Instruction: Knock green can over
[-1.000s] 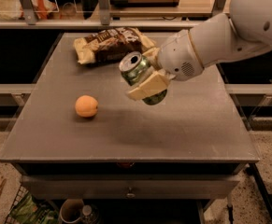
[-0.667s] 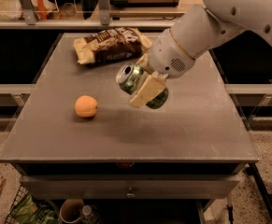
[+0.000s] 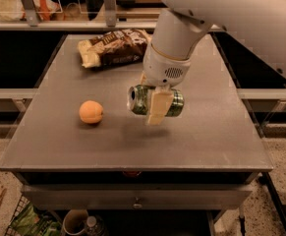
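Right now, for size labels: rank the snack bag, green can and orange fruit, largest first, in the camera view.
1. snack bag.
2. green can, held sideways by the gripper above the table's middle, so nearness may enlarge it.
3. orange fruit.

Single view, high and in front of the tabletop (image 3: 44,132), angled down across it.
Near: tabletop fills most of frame; hand (image 3: 157,105), clamped on green can (image 3: 141,101), over tabletop centre.

— Where's the hand (image 3: 157,105)?
— Just right of centre, fingers (image 3: 160,108) pointing to 6 o'clock, clamped across the green can (image 3: 141,100).
— And the arm (image 3: 182,28)?
— White, reaching in from 1 o'clock, wrist bent downward.
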### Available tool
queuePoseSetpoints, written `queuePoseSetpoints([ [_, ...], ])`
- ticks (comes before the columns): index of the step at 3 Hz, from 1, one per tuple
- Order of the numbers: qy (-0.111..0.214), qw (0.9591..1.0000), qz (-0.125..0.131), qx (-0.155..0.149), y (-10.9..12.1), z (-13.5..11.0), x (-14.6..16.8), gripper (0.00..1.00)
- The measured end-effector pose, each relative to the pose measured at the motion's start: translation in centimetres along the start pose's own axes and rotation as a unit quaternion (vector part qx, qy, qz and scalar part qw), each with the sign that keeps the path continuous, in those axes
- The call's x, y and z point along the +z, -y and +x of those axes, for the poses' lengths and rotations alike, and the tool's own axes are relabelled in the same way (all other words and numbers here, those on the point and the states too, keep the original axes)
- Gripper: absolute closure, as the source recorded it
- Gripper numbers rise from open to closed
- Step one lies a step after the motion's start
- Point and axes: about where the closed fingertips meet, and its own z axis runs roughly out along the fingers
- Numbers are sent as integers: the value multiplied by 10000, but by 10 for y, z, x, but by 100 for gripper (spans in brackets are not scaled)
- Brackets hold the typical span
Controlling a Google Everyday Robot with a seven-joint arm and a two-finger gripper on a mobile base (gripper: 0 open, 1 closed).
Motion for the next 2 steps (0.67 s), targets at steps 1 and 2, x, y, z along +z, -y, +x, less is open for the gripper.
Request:
queuePoseSetpoints([
  [1,-584,9981,57,-165,4,12,-2,100],
  [2,-992,9943,269,-269,1,21,-1,100],
])
